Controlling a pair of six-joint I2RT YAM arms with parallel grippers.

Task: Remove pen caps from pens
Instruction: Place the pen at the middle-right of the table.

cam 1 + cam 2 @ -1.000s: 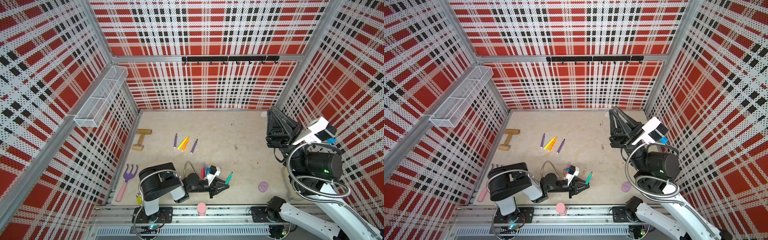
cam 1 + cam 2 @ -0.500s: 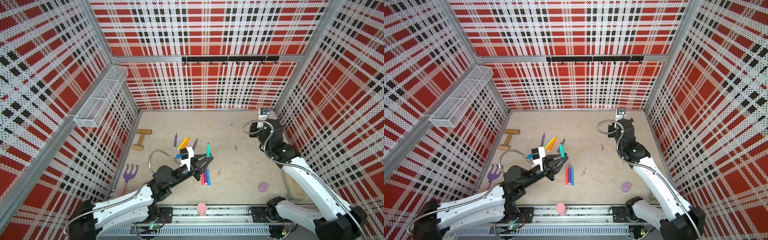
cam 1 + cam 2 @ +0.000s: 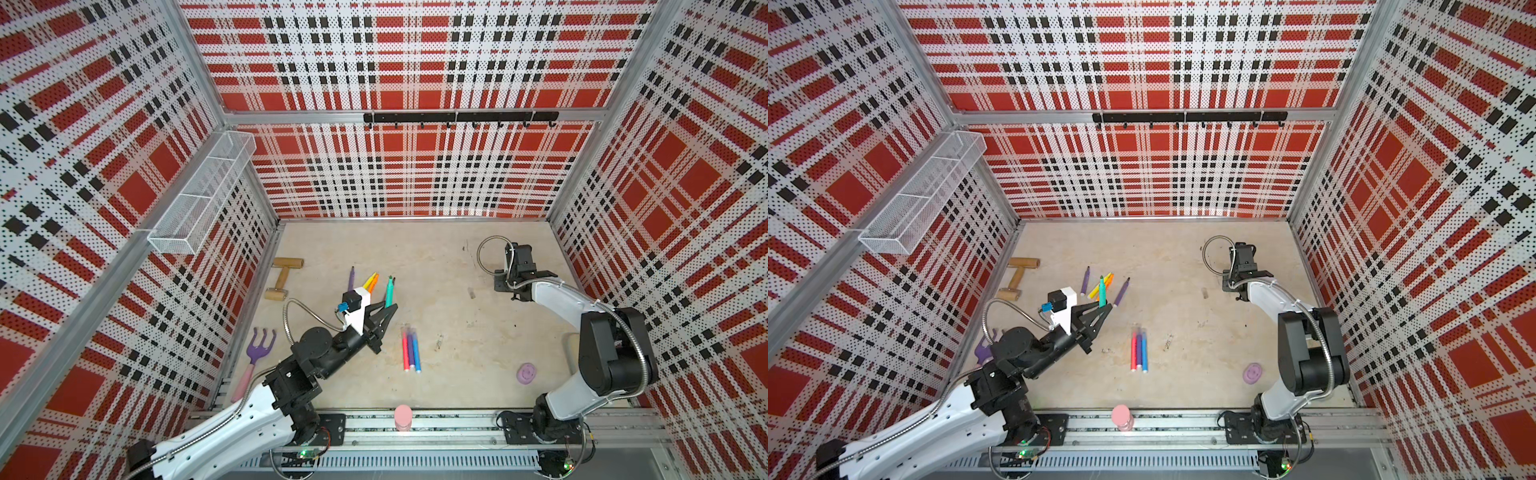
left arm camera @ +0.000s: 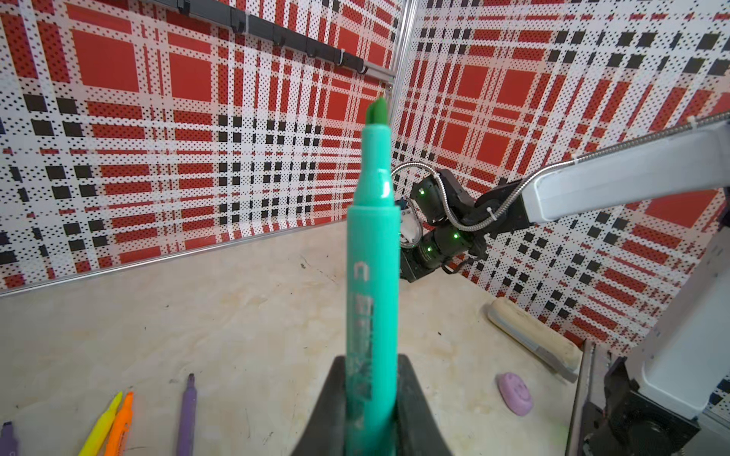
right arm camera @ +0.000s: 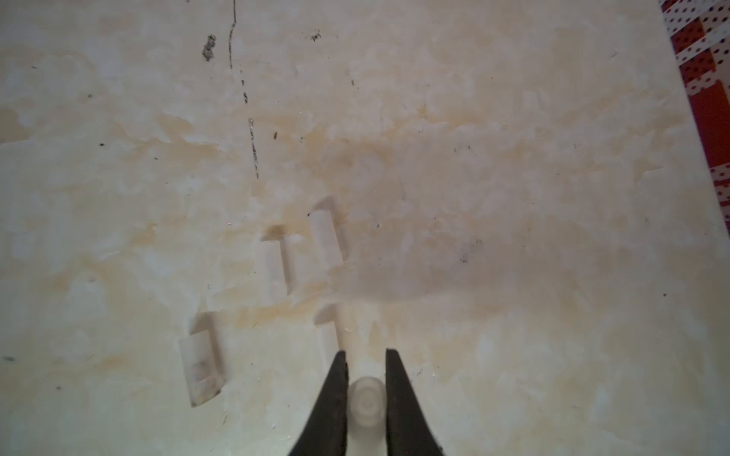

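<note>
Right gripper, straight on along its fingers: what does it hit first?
Most likely the bare tabletop, with the clear cap held in the right gripper touching down first. A loose cap lies just beside that line; depth is hard to judge.

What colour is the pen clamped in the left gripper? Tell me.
The pen is teal-green with a darker green tip, clearest in the left wrist view.

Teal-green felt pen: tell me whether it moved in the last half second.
Yes. Held in the left gripper, the teal-green felt pen shifted away from the red, purple and blue pens, toward the orange and yellow pens.
</note>
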